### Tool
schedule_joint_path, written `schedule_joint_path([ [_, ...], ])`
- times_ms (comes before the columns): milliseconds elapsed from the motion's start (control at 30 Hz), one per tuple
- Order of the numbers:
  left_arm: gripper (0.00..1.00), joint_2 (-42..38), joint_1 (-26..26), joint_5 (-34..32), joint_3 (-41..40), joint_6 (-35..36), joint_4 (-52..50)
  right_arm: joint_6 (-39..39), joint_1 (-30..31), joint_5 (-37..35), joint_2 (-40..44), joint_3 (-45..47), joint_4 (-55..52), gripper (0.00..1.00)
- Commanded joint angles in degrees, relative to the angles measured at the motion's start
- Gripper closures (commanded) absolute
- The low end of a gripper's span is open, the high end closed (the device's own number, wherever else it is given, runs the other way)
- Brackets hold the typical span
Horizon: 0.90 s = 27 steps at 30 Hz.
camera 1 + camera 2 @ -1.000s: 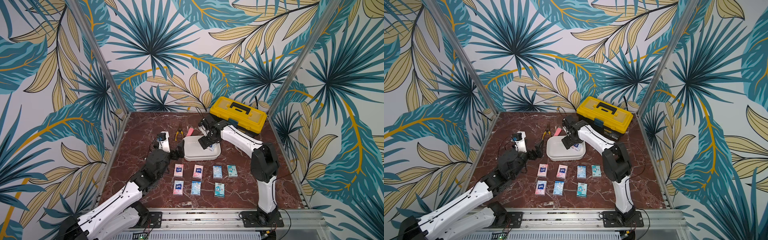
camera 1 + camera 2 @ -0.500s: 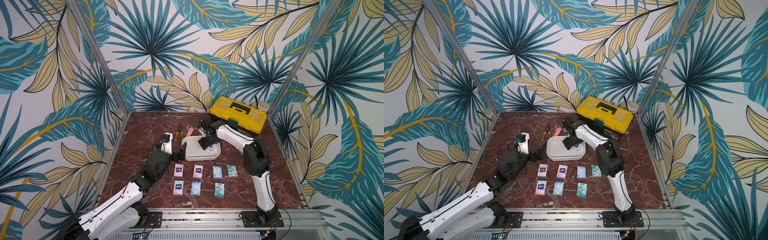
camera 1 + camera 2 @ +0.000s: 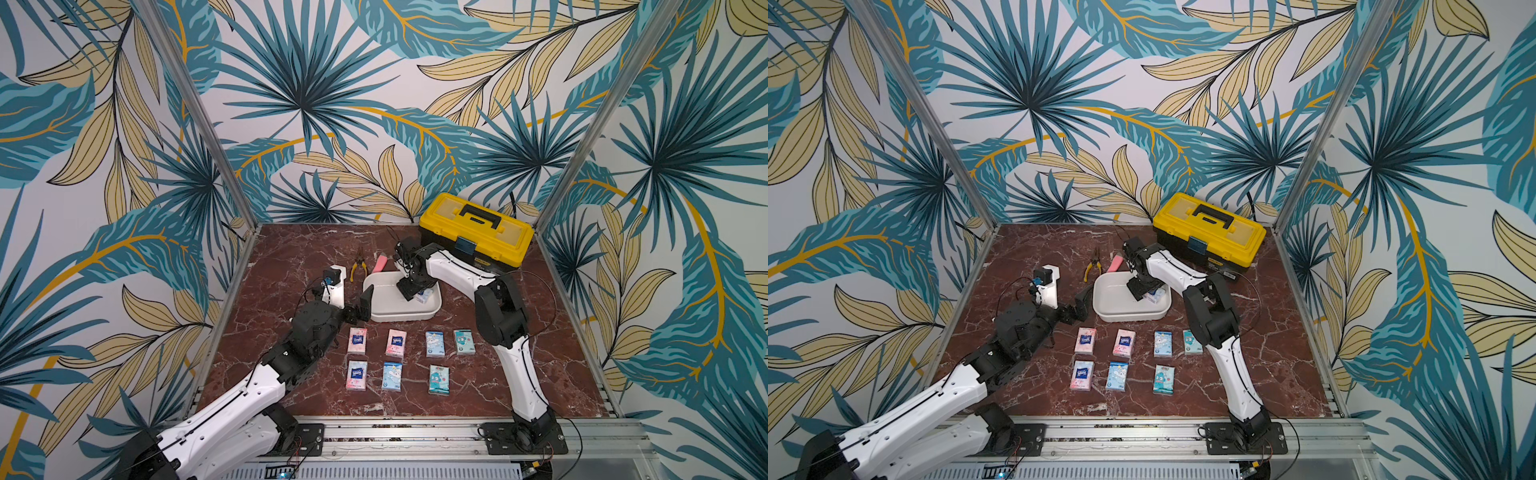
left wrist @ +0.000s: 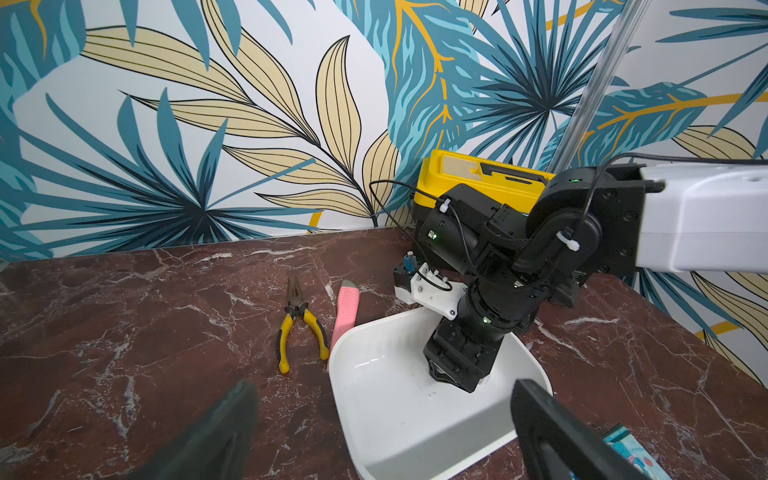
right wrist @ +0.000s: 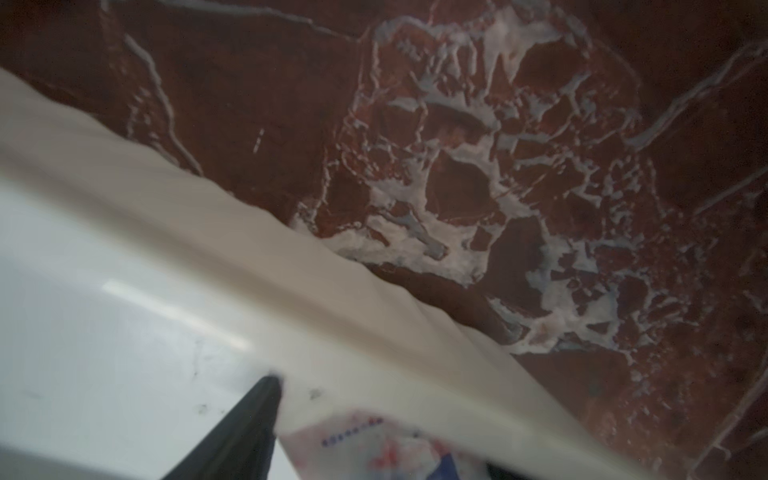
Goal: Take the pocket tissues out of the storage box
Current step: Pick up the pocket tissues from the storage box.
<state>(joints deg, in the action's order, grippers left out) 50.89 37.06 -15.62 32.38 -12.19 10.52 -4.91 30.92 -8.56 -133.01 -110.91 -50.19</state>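
The right gripper (image 3: 415, 297) is straddling the last tissue packet (image 3: 424, 296) in the storage box (image 3: 384, 318) — grip not verifiable — while the wide-open left gripper (image 3: 361, 306) is hovering beside it, likely keeping clear.

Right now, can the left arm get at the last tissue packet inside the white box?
Probably not. The left gripper is open beside the storage box, but the right gripper is down over the packet at the box's far side, blocking the way.
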Motion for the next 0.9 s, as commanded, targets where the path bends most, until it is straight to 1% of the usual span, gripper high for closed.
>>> schedule_joint_path([
  [0,0.0,-0.4,-0.3,-0.3,-1.3,0.1,0.0,0.0,-0.2,0.4,-0.3,-0.2,-2.6,0.28],
  [167,0.0,-0.8,-0.2,-0.5,-1.3,-0.3,-0.7,1.3,-0.2,0.8,0.4,0.5,-3.0,0.41],
  [267,0.0,-0.8,-0.2,-0.5,-1.2,-0.4,-0.9,2.3,-0.2,1.3,1.5,1.2,-3.0,0.46],
  [733,0.0,-2.5,-0.3,-0.1,-0.9,0.3,-2.2,8.1,-0.2,5.0,9.5,3.7,-3.0,0.48],
  [867,0.0,-2.7,-0.2,0.5,-0.7,2.2,-2.4,11.1,-0.1,4.9,13.2,5.9,-3.0,0.49],
])
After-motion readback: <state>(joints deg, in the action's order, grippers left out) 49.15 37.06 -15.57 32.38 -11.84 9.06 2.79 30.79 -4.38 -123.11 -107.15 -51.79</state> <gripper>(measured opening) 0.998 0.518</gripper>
